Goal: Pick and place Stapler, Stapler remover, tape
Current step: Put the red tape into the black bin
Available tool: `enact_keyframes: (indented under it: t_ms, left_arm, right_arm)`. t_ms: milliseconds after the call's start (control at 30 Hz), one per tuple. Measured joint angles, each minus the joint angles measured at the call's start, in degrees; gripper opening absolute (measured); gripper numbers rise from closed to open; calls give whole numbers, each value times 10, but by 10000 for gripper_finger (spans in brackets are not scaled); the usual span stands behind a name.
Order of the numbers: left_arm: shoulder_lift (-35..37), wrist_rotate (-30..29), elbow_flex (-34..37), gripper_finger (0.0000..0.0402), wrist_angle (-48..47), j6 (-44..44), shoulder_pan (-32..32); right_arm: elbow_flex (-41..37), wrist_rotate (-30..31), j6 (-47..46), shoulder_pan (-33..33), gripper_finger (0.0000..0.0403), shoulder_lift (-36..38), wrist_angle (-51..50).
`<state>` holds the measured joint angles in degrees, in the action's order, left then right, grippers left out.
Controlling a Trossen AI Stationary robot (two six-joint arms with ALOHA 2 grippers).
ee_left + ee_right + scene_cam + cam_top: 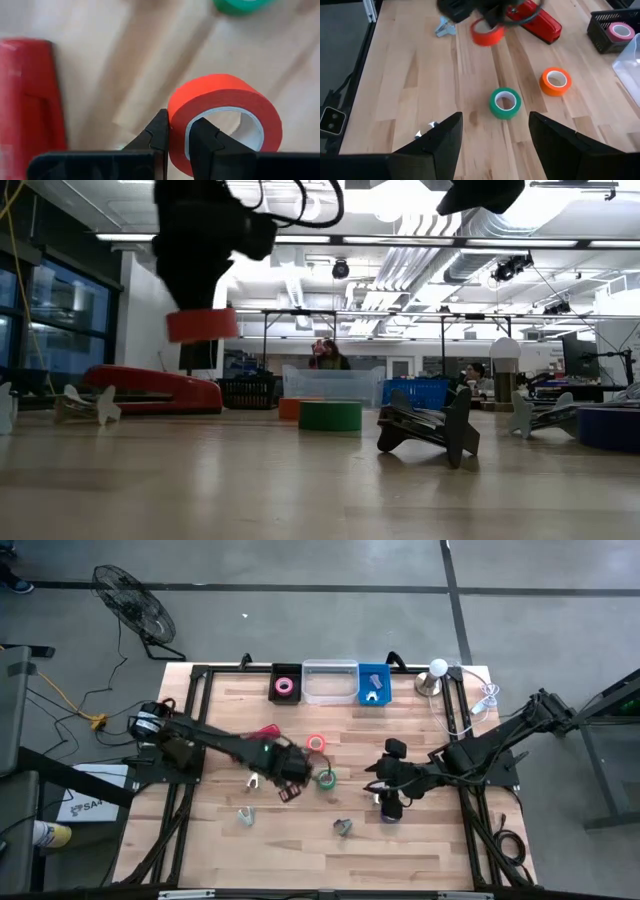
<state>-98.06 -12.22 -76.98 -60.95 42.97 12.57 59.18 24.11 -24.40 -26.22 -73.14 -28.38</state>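
A robotics lab or workshop in an open industrial hall. Beyond the wooden worktop [300,850] run exposed ducts [480,230], strip lights and equipment benches; a fan [130,602] stands on concrete floor.

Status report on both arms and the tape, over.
Left gripper shut on the red tape roll, lifted clear of the table. Right gripper open, waiting facing the green tape roll. Stapler on the table close behind; nothing blocking.

Stapler [262,732] left of two tape rolls [326,778]; three bins [330,683] along far table edge.
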Motion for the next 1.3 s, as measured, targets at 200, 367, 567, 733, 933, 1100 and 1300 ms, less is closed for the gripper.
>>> enact_keyframes:
  t_ms: [200,367,567,733,933,1100,1300]
  left_arm:
    - [38,-9,-10,36,-8,-73,-95]
    - [51,-2,-10,36,-2,-167,-210]
    - [44,42,-10,36,39,-260,-362]
    - [44,64,-10,36,103,-304,-464]
    - [26,76,-10,36,150,-363,-546]
    - [-11,115,-10,36,157,-417,-565]
    - [-47,114,-10,36,176,-433,-564]
  right_arm:
    - [0,15,0,0,220,0,7]
    - [0,44,4,8,220,0,8]
    - [0,53,-7,40,220,0,8]
    - [0,54,-11,67,220,0,9]
    - [0,56,-13,102,220,0,12]
    - [0,58,-12,128,220,0,17]
    - [0,57,-22,152,220,0,17]
